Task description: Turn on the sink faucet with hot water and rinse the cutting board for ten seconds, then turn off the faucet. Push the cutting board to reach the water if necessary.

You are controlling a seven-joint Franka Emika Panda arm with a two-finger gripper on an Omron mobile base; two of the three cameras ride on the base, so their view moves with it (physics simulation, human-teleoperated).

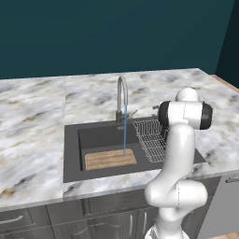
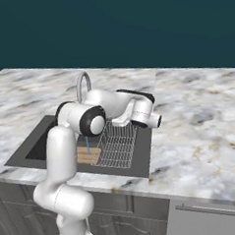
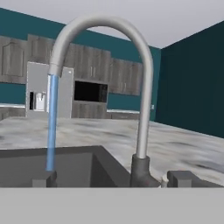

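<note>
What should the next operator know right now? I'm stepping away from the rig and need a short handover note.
Gripper: low beside the sink faucet base, fingertips apart with nothing between them; it reads as open.
Water: running, a thin blue stream from the spout.
Cutting board: flat in the sink basin, at the front; the stream lands on its right part. A wire dish rack sits to its right.
Done: faucet on, board under the water, no push needed.
Left: finish the ten-second rinse, then turn the faucet off at its small side lever. Whether the water is hot cannot be told.
</note>
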